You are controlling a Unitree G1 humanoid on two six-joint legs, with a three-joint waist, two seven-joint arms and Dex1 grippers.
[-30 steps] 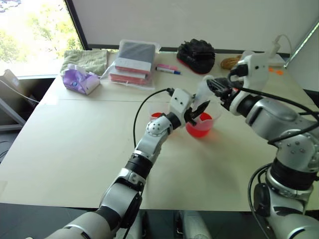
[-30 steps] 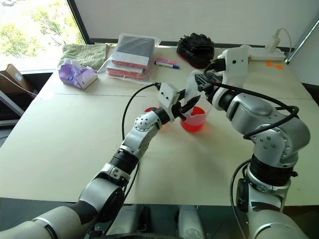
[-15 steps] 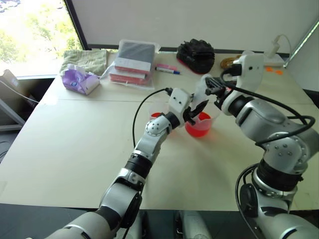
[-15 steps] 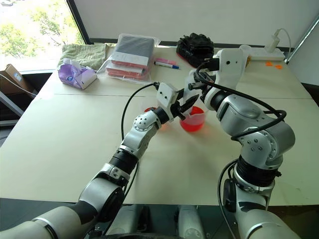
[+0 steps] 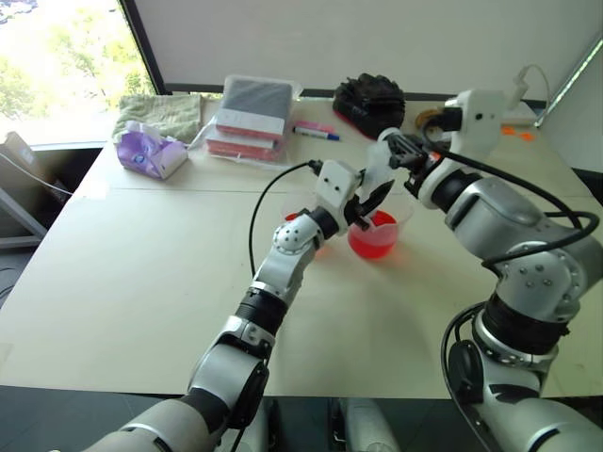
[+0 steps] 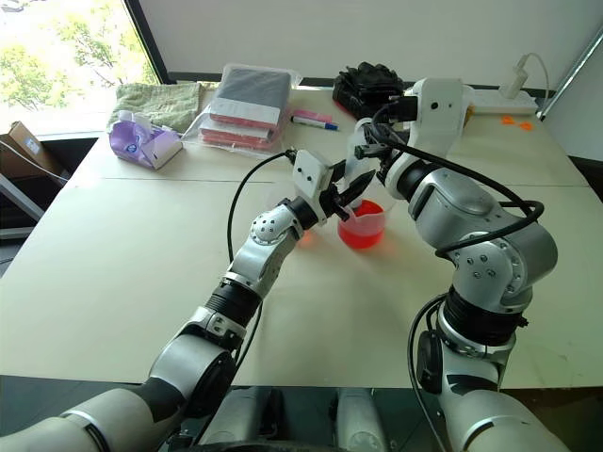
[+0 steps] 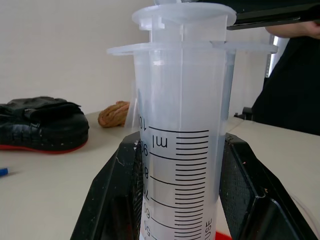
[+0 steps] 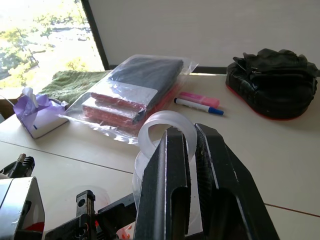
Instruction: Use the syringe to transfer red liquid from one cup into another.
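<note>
Pincer on your left arm [image 7: 177,200] is clamped on the barrel of the one syringe [image 7: 180,125], which stands roughly upright above the spouted beaker [image 5: 379,231]; its printed scale faces the left wrist camera. Your right pincer [image 8: 192,175] is pinched shut on the white plunger top [image 8: 162,132], just above the left pincer.

You have two cups on the bench [image 5: 141,264]: the spouted beaker, partly filled with red liquid [image 5: 374,243], and the smaller cup [image 5: 300,218], just beside it and largely hidden behind your left wrist, so how much red it holds is hard to judge. I can't make out the syringe's orange tip, since the left pincer's fingers [image 7: 115,200] cover the lower barrel.

Along the far edge you'll count one green towel [image 5: 165,113], one purple tissue pack [image 5: 151,153], one bagged stack of books [image 5: 250,115], one blue-capped marker [image 5: 318,134] with one pink item beside it, one black pouch [image 5: 370,102] and one small brown object [image 5: 433,118]. All lie well apart from the cups. A person in dark clothing [image 7: 295,85] stands at the bench's far side in the left wrist view.
</note>
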